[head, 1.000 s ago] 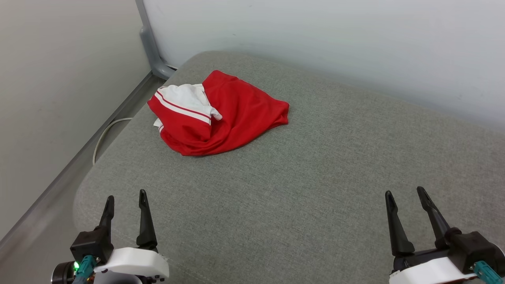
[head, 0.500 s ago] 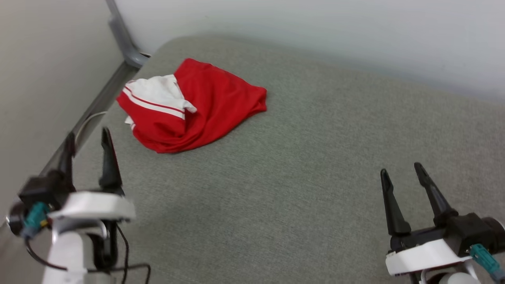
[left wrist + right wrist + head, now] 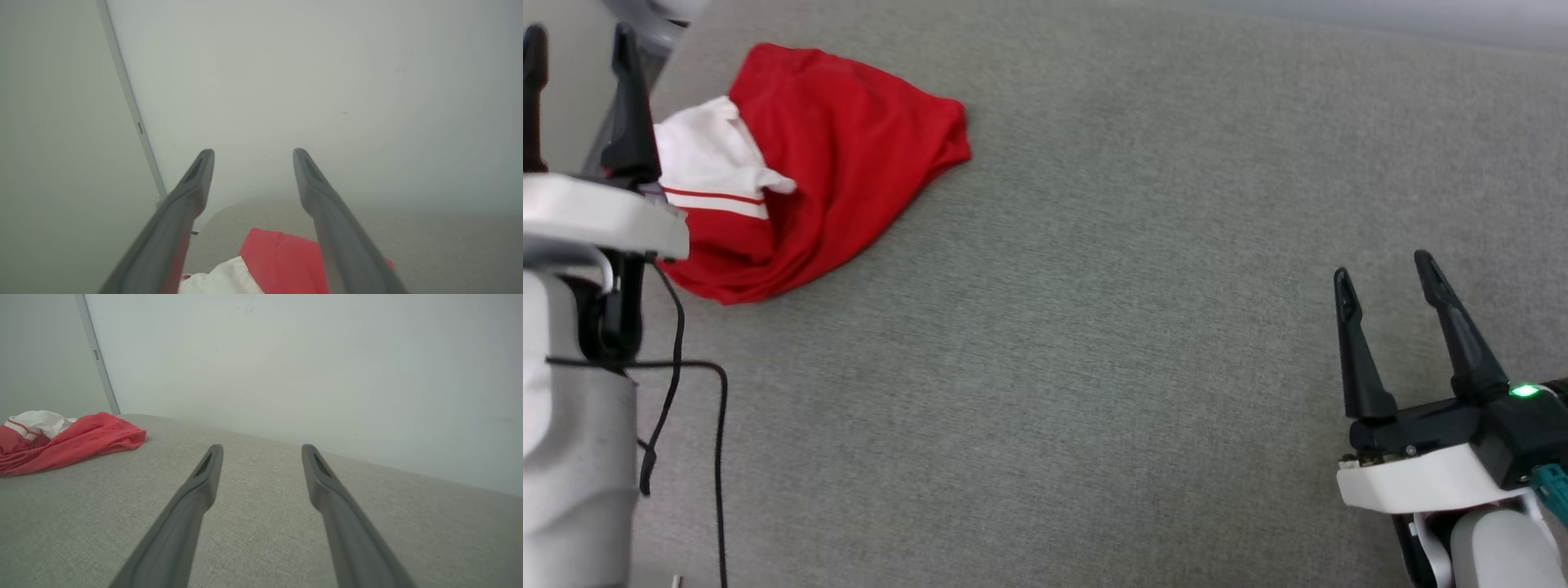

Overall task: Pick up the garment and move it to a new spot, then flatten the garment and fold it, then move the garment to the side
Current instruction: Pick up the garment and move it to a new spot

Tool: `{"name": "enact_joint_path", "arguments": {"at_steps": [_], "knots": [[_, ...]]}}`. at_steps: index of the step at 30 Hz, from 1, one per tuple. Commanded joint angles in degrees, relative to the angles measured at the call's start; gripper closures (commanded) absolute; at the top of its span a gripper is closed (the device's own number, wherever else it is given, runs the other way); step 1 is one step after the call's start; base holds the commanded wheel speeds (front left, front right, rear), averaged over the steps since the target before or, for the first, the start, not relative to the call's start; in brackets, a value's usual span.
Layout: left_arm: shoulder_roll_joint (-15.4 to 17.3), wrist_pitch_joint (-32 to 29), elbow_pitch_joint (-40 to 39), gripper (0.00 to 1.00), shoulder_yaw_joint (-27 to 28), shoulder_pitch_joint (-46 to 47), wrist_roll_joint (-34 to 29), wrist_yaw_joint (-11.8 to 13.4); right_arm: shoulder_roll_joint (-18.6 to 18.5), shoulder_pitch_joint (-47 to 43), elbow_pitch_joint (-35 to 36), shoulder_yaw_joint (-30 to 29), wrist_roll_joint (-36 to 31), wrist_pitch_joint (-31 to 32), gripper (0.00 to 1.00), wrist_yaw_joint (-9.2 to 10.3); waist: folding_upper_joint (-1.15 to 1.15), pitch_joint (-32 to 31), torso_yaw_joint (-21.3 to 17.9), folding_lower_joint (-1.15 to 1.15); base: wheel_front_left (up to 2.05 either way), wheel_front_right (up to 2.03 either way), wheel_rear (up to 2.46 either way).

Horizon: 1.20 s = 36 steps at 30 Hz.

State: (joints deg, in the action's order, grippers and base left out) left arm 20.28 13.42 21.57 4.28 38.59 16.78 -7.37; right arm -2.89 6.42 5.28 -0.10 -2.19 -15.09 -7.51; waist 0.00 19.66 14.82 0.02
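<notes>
Between the earlier frames and this one, the left arm (image 3: pixel 572 457) had advanced from the near left edge of the cushion (image 3: pixel 1094 343) up beside the garment (image 3: pixel 849 139). The head camera had also dipped and swung, so the garment's apparent slide toward the upper left was a change of view, not a displacement.

Left: the left tool (image 3: pixel 578 39) stood over the far left edge of the cushion, jaws spread wide and gripping nothing. One of its fingers overlapped the white sleeve (image 3: pixel 698 151) in the head view; it was well above the cloth, not touching it. The left wrist view showed it pointing at the wall (image 3: pixel 327 81), with red and white fabric low between the fingers. A black cable (image 3: pixel 719 425) hung from that arm.

Centre left: the garment lay crumpled in a heap near the far left corner of the cushion. Its red body was uppermost, with one white sleeve and its striped trim folded over it. It had not been lifted.

Right: the right tool (image 3: pixel 1383 265) hovered over the near right part of the cushion, well apart from the garment, jaws likewise wide and empty.

Progress: judged from this layout, the task stood at its opening step, the reach for the first pick-up. Grasping, moving to a new spot, flattening, folding and setting aside all remained.
</notes>
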Motion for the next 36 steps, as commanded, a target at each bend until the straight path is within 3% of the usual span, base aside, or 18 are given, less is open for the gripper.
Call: {"name": "enact_joint_path", "arguments": {"at_steps": [1,9,17,24,31,32,33,36], "knots": [[1.5,-1.2,0.5,0.0,-1.8,1.7,1.0,0.0,0.0,1.1,0.6,-0.2,-0.3,-0.1,0.0,0.04,0.0,2.4,-2.0,-0.02,0.0,0.0,0.0],[11.1,-18.2,3.7,0.0,-16.9,8.7,11.7,0.0,0.0,3.4,2.3,-0.6,-0.4,-0.1,0.0,0.04,0.0,5.9,-3.8,-0.02,0.0,0.0,0.0],[16.4,-40.3,6.2,0.0,-26.3,12.5,21.5,0.0,0.0,4.6,2.7,-0.7,-0.4,-0.1,0.0,0.04,0.0,8.3,-5.6,-0.02,0.0,0.0,0.0],[18.7,-54.7,9.6,0.0,-31.0,11.5,26.6,0.0,0.0,5.4,2.9,-0.9,-0.3,-0.1,0.0,0.04,0.0,9.9,-6.8,-0.02,0.0,0.0,0.0],[18.3,-59.6,14.2,0.0,-36.2,8.2,26.6,-0.1,0.0,6.1,2.6,-1.1,-0.1,-0.1,0.0,0.04,0.0,11.1,-7.5,-0.02,0.0,0.0,0.0],[18.1,-59.3,14.6,0.84,-36.5,8.1,26.6,0.0,0.0,6.1,2.5,-1.2,-0.1,-0.1,0.0,0.04,0.0,11.0,-7.5,-0.02,0.0,0.0,0.0],[18.0,-59.0,14.7,1.0,-37.0,8.1,26.4,0.0,0.0,6.1,2.4,-1.2,0.0,-0.1,0.0,0.04,0.0,10.9,-7.4,-0.02,0.0,0.0,0.0],[18.5,-56.4,13.7,1.0,-37.0,9.2,26.5,0.0,0.0,5.7,2.1,-1.4,0.3,-0.1,0.0,0.04,0.0,9.8,-7.1,-0.02,0.0,0.0,0.0]]}}
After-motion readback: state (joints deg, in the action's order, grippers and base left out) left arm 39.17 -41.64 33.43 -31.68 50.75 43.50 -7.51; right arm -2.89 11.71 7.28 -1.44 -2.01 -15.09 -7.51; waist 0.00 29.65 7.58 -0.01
